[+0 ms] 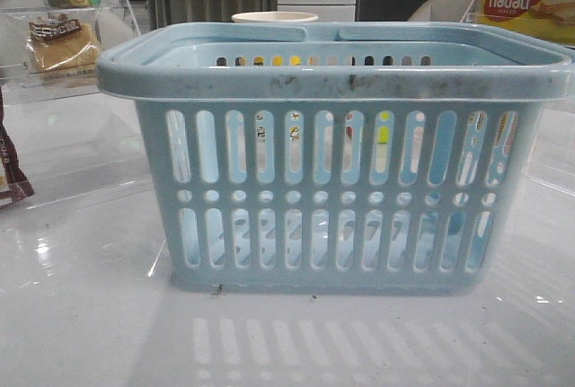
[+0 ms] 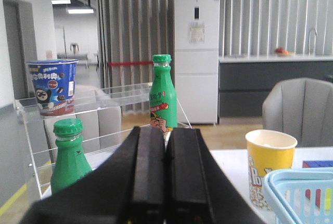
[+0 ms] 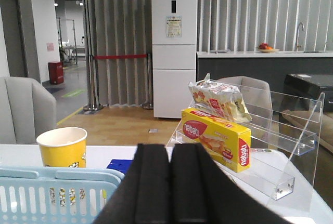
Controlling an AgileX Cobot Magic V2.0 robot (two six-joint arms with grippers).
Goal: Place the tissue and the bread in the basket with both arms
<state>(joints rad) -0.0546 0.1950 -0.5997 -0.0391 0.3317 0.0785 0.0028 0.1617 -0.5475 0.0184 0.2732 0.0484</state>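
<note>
Centre of worktop [image 1: 81,315]: basket [image 1: 332,180], light blue, upright, fills front view. Bread [image 1: 61,46] in clear wrapper on clear rack [image 1: 54,91] behind basket, to my left. Nabati box [image 3: 216,138] on another clear rack, my right. Yellow cup [image 3: 62,146] beyond basket. Tissue not visible to me. My left claw [image 2: 165,182] clenched, empty, raised; right claw [image 3: 170,187] likewise.

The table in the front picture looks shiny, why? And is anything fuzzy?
Front view: the glossy table mirrors the basket and shows bright glare spots. Left wrist view: the shut left hand is dark and soft-edged. Right wrist view: the right hand too.
</note>
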